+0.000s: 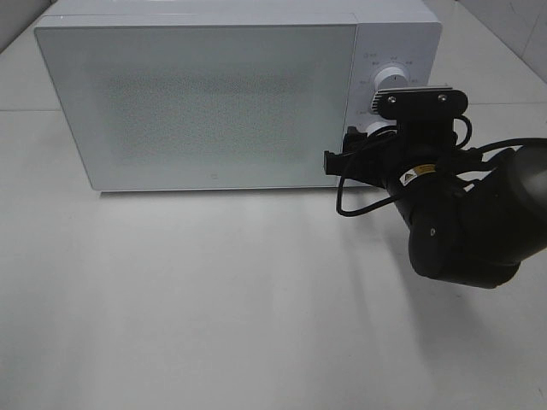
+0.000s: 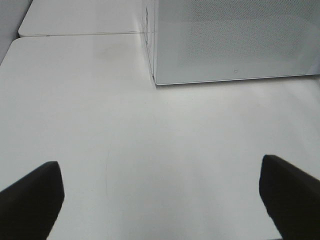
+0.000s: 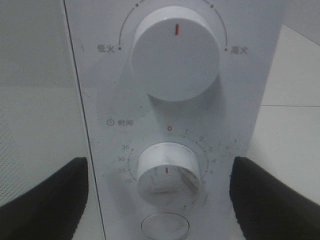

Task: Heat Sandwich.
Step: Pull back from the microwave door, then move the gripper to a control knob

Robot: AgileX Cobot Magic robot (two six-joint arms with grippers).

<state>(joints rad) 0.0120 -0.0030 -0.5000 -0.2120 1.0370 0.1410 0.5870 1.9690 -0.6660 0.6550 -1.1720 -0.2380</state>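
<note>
Left gripper (image 2: 160,167) spread wide, empty, over bare table (image 2: 100,100); one microwave (image 1: 205,102), door shut, sandwich's place cannot be told; two knobs on its panel, upper knob (image 3: 175,52) and lower knob (image 3: 167,175), one button (image 3: 165,227); right gripper (image 3: 160,167) wide, straddling lower knob, gripping nothing.
</note>
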